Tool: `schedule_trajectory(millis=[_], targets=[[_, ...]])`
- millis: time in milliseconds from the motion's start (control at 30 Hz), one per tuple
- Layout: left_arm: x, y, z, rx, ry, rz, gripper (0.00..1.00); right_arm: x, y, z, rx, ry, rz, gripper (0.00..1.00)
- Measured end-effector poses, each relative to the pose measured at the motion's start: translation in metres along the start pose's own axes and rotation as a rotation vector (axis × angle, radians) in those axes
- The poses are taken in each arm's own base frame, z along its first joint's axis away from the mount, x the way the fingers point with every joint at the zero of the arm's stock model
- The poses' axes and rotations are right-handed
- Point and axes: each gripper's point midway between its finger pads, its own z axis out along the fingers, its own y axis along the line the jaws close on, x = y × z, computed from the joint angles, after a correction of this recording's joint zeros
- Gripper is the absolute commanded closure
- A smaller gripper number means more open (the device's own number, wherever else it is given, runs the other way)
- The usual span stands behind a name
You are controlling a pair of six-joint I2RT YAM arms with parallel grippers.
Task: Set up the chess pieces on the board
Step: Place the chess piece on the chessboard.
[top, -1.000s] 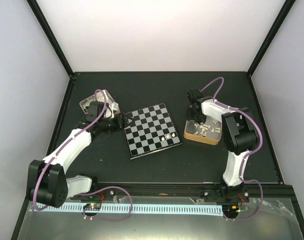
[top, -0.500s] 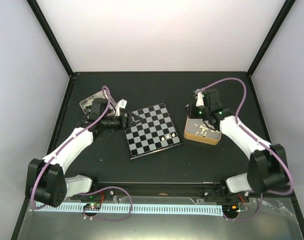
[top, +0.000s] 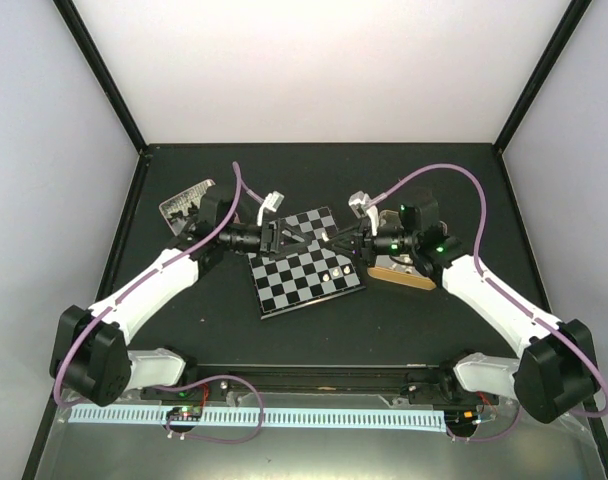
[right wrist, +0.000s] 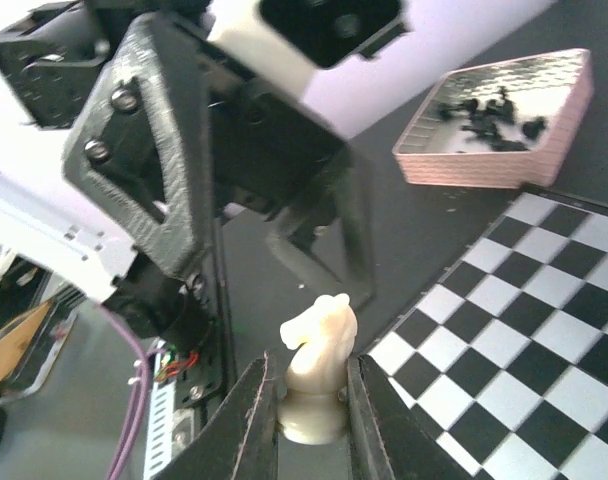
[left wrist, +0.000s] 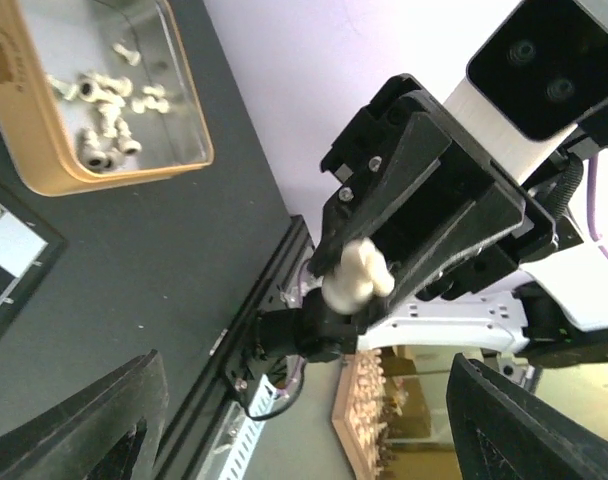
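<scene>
My right gripper (right wrist: 312, 410) is shut on a cream-white knight (right wrist: 321, 350) and holds it above the far side of the board (top: 306, 270). My left gripper (top: 302, 233) is open and empty. It faces the right gripper (top: 331, 238) tip to tip over the board. In the left wrist view the knight (left wrist: 355, 276) sits in the right gripper's jaws, between my wide-open left fingers (left wrist: 94, 420). Three cream-white pieces (top: 334, 271) stand on the board's near right squares. The board also shows in the right wrist view (right wrist: 529, 340).
A tan box (left wrist: 44, 150) with several cream-white pieces (left wrist: 104, 100) stands right of the board, partly under the right arm (top: 399, 272). A pinkish tray (right wrist: 504, 165) with several black pieces (right wrist: 484, 108) stands left of the board (top: 182, 204).
Both arms swung inward over the board. The right gripper left the tan box with the knight in it. The left gripper moved right from beside the pinkish tray.
</scene>
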Motion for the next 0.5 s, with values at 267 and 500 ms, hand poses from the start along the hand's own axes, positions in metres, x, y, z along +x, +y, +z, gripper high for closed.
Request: schedule_trajectory(millis=[267,500], targets=[[0.003,-0.022,0.007,0.05,0.035,0.013,0.46,0.005,0.034,0.007,-0.113,0.056,-0.094,0.91],[0.011,-0.015,0.011,0.03,0.067,-0.022,0.63,0.008,0.037,0.023,-0.063,0.123,-0.138,0.91]])
